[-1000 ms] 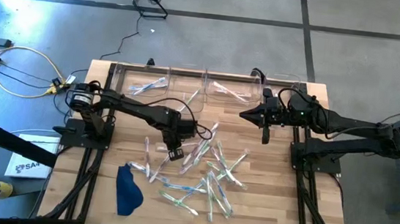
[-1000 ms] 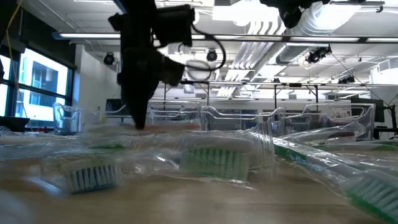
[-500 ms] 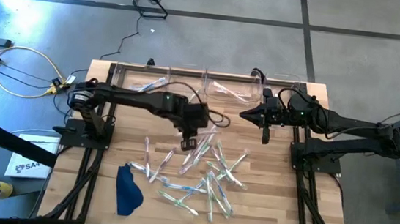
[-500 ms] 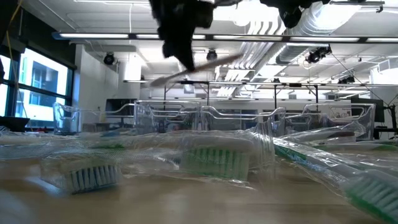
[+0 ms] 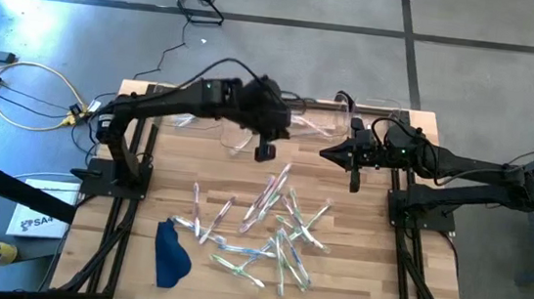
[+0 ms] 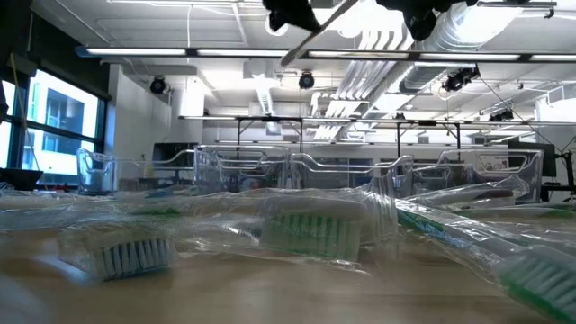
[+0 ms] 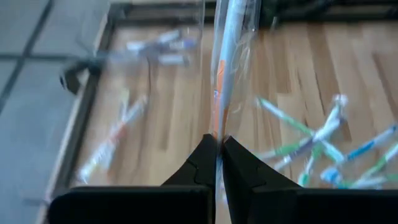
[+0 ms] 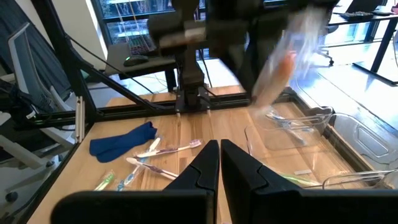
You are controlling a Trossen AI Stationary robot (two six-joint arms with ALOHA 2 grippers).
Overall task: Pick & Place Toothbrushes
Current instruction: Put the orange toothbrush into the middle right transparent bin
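Wrapped toothbrush (image 7: 225,74) in left tool (image 7: 216,144)

A grey concrete floor (image 5: 286,53) surrounds the table; beyond, windows (image 6: 54,121) and ceiling pipes (image 6: 369,67).

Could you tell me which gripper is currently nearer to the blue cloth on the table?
Left. The left gripper hangs toward the bins, jaws shut on a wrapped toothbrush, up and across from the blue cloth. The right gripper waits farther right, shut.

Left arm stretched across, raised high; left gripper (image 5: 265,150) pointing down, fingers pinched together. Right arm extended inward from its side, wrist level; right gripper (image 5: 326,154) fully closed, hanging idle.
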